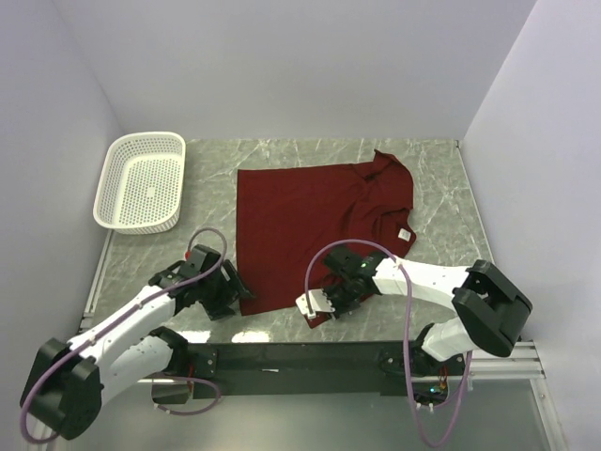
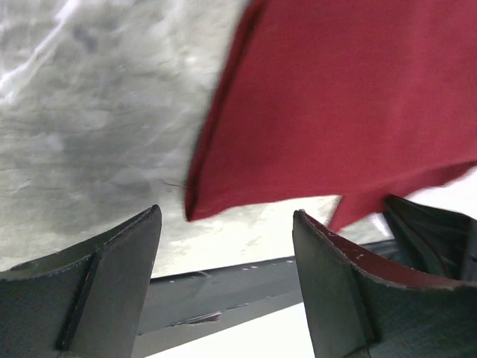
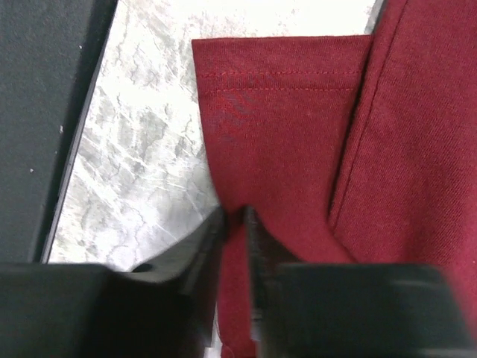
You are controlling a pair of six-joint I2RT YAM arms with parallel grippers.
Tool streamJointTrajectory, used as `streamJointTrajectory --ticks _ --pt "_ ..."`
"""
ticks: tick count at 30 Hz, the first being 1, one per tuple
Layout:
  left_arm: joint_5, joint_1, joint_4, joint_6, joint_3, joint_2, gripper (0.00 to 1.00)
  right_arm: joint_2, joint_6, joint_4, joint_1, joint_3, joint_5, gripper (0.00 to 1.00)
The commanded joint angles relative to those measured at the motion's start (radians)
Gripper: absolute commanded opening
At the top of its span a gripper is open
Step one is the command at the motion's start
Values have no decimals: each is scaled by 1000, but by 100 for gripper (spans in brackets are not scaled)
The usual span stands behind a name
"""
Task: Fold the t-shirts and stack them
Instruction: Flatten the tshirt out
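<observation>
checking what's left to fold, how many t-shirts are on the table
1. The maroon t-shirt lies right of the white basket; the right gripper is shut on its near edge, the left gripper open at its near-left corner. No second shirt shows; none seems hidden.

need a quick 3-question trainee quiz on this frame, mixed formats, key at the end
1. True or false: the left end effector is shut on the t-shirt.
2. What does the right end effector pinch? A nothing; B the t-shirt's cloth; C a towel.
3. Fill in: the white basket sits at the far ___ corner of the table.
Key: 1 false, it is open by the shirt's near corner. 2 B. 3 left.
</observation>
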Motion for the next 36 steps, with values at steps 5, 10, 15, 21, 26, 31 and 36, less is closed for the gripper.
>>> streamJointTrajectory --ticks 5,10,15,21,26,31,36 --pt "-86 -53 26 -43 27 124 76 -18 1 -33 9 -3 48 2" --pt "-121 -69 3 -20 62 186 76 -145 -31 -133 -20 -23 114 0" --pt "-129 -71 32 -15 34 217 76 -365 -233 -386 -206 -52 168 0" --pt "-155 -71 39 1 50 234 76 -517 -490 -600 -577 -87 289 0" --pt "-189 -71 6 70 103 205 77 -559 -604 -746 -819 -83 373 0" --pt "-91 -71 51 181 117 128 78 -533 -680 -771 -1025 -46 473 0" --pt "-51 -71 78 193 91 99 78 -436 -774 -766 -1244 -9 568 0"
